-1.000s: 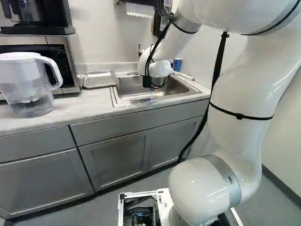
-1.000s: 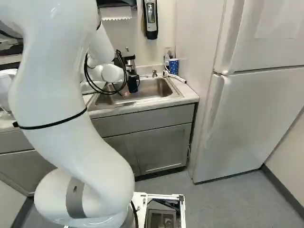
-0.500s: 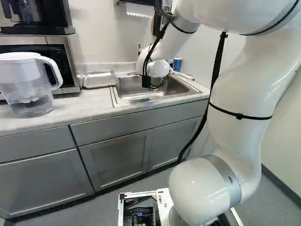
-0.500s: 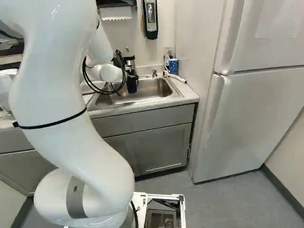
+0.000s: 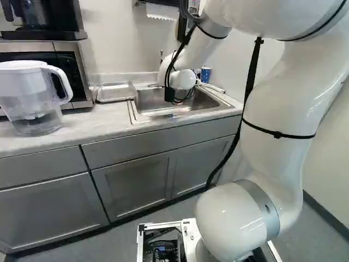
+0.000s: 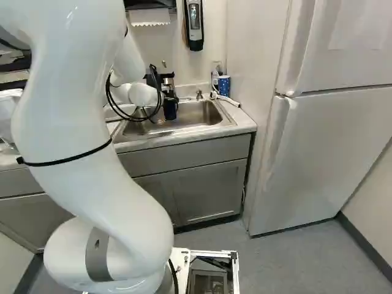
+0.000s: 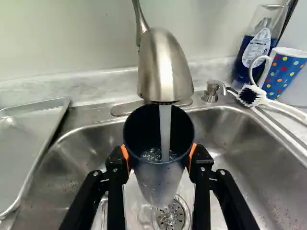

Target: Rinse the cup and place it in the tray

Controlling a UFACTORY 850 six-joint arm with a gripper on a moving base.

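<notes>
Wrist view has a dark navy cup (image 7: 158, 120) just below the spout of the curved brushed-metal faucet (image 7: 165, 67), a stream of water (image 7: 165, 129) falling into its mouth and bubbling inside. The black hand (image 6: 166, 93) has the cup gripped from two opposite sides; in the wrist view, both orange pads (image 7: 192, 152) of the hand (image 7: 159, 155) touch it. The cup is over the stainless steel sink (image 7: 240, 143), and beyond its base the round drain (image 7: 171, 216) shows, below the faucet.

Left of the faucet in the left base view, the flat silver metal tray (image 5: 116, 91) rests beside the sink on the pale marbled tabletop (image 5: 82, 128). Farther left from the faucet is a clear pitcher with a white lid and handle (image 5: 32, 101), near a steel and black microwave (image 5: 82, 71).

Right of the faucet in the right base view stands a blue cup with coloured dots (image 7: 286, 72), beside a bottle of blue liquid (image 7: 256, 50). Near it lies a white brush with dark bristles (image 7: 249, 96). Between the faucet and that brush is a small metal soap pump (image 7: 211, 91).
</notes>
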